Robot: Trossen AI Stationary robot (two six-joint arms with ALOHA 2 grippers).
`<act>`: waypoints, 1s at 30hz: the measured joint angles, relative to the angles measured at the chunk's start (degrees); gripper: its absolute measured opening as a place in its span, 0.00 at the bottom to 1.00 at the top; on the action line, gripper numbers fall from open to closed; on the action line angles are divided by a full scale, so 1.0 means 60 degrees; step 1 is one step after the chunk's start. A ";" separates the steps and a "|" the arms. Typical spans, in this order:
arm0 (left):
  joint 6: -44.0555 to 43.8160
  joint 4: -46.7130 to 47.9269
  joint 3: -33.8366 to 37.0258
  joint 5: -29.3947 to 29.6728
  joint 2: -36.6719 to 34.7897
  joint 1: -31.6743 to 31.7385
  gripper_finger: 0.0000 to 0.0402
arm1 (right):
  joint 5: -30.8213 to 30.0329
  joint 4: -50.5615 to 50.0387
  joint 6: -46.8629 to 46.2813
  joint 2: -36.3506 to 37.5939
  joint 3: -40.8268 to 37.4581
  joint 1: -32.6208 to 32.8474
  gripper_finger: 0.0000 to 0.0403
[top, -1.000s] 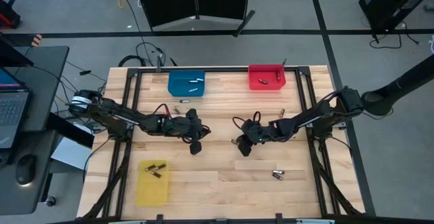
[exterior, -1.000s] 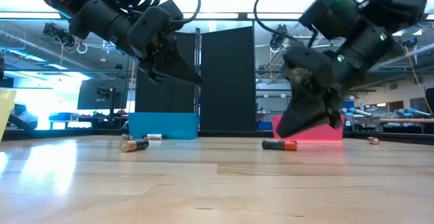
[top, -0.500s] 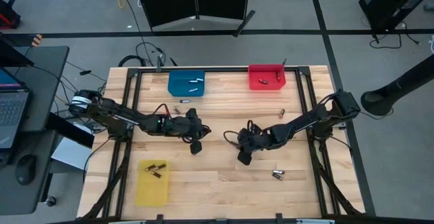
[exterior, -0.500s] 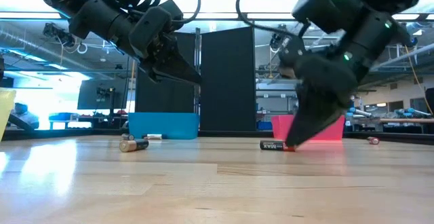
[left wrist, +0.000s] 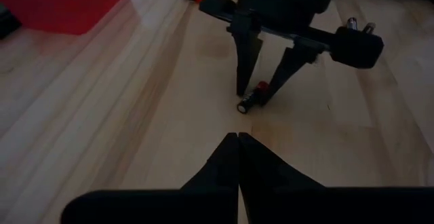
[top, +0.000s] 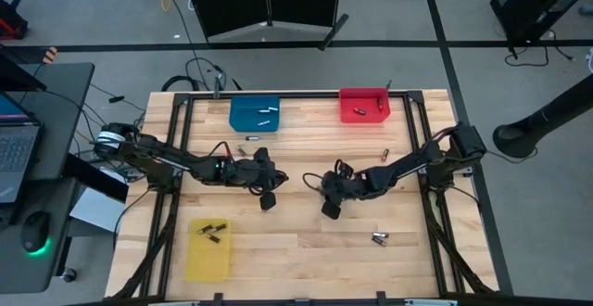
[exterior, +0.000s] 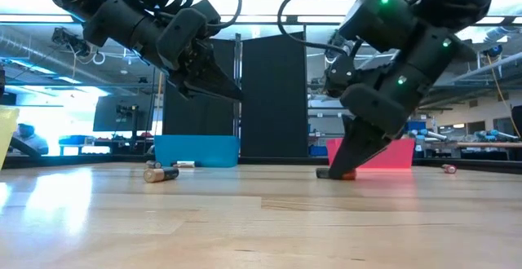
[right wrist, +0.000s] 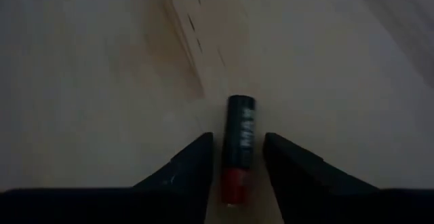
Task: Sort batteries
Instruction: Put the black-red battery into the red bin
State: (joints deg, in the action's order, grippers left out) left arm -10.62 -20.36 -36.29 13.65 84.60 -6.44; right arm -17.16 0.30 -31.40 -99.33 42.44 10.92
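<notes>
straddling battery, right gripper tipped down

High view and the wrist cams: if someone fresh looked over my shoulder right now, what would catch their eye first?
Probably the right claw at the middle of the wooden table, fingers spread either side of a small black cylindrical battery with a red end lying flat. Next, the left claw, shut and hanging above the boards just left of it. Then the three plastic bins: blue and red at the far edge, yellow at the near left corner.

Black-and-red battery lies flat on wood, other batteries scattered.
</notes>
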 joint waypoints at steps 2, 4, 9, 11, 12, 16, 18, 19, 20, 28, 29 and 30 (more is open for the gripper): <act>0.0001 0.0004 0.0000 0.0000 0.0000 0.0000 0.02 | 0.0221 -0.0015 0.0211 0.0009 -0.0012 -0.0150 0.33; 0.0008 0.0004 0.0000 0.0018 0.0000 -0.0004 0.02 | 0.0395 -0.0015 0.0469 0.0018 -0.0018 -0.0260 0.27; 0.0016 -0.0058 0.0000 0.0270 0.0004 -0.0004 0.02 | 0.0945 0.0038 0.0958 0.0059 -0.0018 -0.0475 0.15; 0.0116 -0.0300 0.0000 0.0270 0.0007 -0.0007 0.02 | 0.1018 -0.0034 0.1062 0.0121 0.0021 -0.0521 0.15; 0.0191 -0.0410 0.0000 0.0272 0.0007 -0.0007 0.02 | 0.1029 -0.0162 0.1104 0.0198 0.0079 -0.0551 0.15; 0.0228 -0.0860 0.0000 0.0270 0.0007 -0.0007 0.02 | 0.1053 -0.0787 0.1360 0.0935 0.0554 -0.0815 0.15; 0.0235 -0.0998 0.0000 0.0273 0.0007 -0.0007 0.02 | 0.0761 -0.1572 0.1577 0.1468 0.0896 -0.1025 0.15; 0.0235 -0.1014 0.0000 0.0273 0.0007 -0.0007 0.02 | 0.0559 -0.2084 0.1733 0.1719 0.1069 -0.1166 0.15; 0.0235 -0.1088 0.0000 0.0273 0.0007 -0.0007 0.02 | 0.0362 -0.2595 0.1873 0.1988 0.1248 -0.1342 0.15; 0.0546 -0.2183 0.0000 0.0277 0.0011 -0.0007 0.02 | -0.0576 -0.4894 0.2123 0.4002 0.2172 -0.4295 0.15; 0.0546 -0.2243 0.0000 0.0277 0.0011 -0.0007 0.02 | -0.0565 -0.4959 0.2189 0.4068 0.2179 -0.4836 0.15; 0.0540 -0.2264 0.0000 0.0277 0.0011 -0.0007 0.02 | -0.0505 -0.5032 0.2252 0.4071 0.2189 -0.5351 0.15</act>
State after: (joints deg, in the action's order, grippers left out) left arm -7.38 -33.94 -36.29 15.31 84.66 -6.48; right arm -20.19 -29.90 -17.88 -74.90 55.57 -21.19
